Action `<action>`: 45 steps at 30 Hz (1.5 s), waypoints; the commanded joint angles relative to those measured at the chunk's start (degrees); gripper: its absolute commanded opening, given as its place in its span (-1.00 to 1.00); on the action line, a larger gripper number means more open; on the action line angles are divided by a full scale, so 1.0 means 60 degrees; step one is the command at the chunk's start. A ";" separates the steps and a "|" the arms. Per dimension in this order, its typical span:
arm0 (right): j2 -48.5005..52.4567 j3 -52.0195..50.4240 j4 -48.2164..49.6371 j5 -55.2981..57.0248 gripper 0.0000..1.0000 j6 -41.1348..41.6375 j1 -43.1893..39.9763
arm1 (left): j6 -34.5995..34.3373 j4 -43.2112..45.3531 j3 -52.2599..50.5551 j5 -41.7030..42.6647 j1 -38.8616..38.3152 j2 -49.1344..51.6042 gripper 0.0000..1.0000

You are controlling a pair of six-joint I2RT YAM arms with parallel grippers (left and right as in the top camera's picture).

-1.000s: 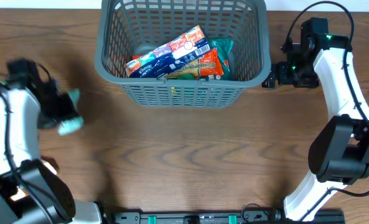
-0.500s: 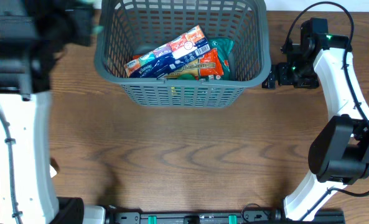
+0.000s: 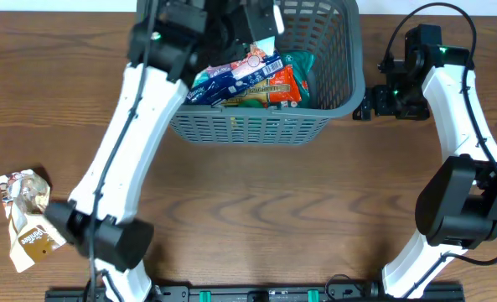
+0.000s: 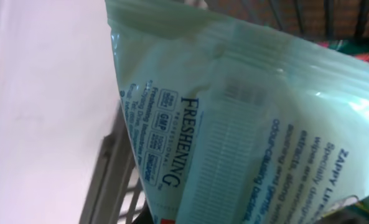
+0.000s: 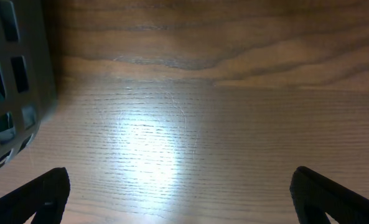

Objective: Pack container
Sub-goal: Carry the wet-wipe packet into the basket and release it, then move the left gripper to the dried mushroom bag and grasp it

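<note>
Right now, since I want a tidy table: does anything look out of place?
Yes. A crumpled packet lies alone on the table near its left edge, far from the basket where other packs sit. The left gripper holds a green wipes pack over the basket.

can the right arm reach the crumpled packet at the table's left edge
Probably not: the packet lies across the table from the right arm, with the left arm between.
</note>
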 commanded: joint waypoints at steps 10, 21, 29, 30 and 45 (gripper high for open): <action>0.0007 -0.0011 -0.0040 -0.0011 0.99 -0.0135 -0.0051 | 0.0266 0.0073 0.0058 -0.0153 0.0076 0.1679 -0.15; 0.0007 -0.0011 -0.0036 -0.0011 0.99 -0.0142 -0.0051 | -0.0554 0.0033 0.0069 -0.0550 0.0091 0.0131 0.20; 0.0007 -0.0011 -0.0044 -0.0011 0.99 -0.0138 -0.0051 | -0.5832 -0.0951 0.0069 -0.2900 0.1180 -0.2248 0.52; 0.0007 -0.0011 -0.0047 -0.0011 0.99 -0.0138 -0.0051 | -0.6328 -0.1362 0.0069 -0.3133 0.1428 -0.2488 0.52; 0.0007 -0.0011 -0.0087 -0.0080 0.99 -0.0135 -0.0047 | -0.9530 -0.4991 -0.0426 -0.2557 0.8546 -0.4120 0.52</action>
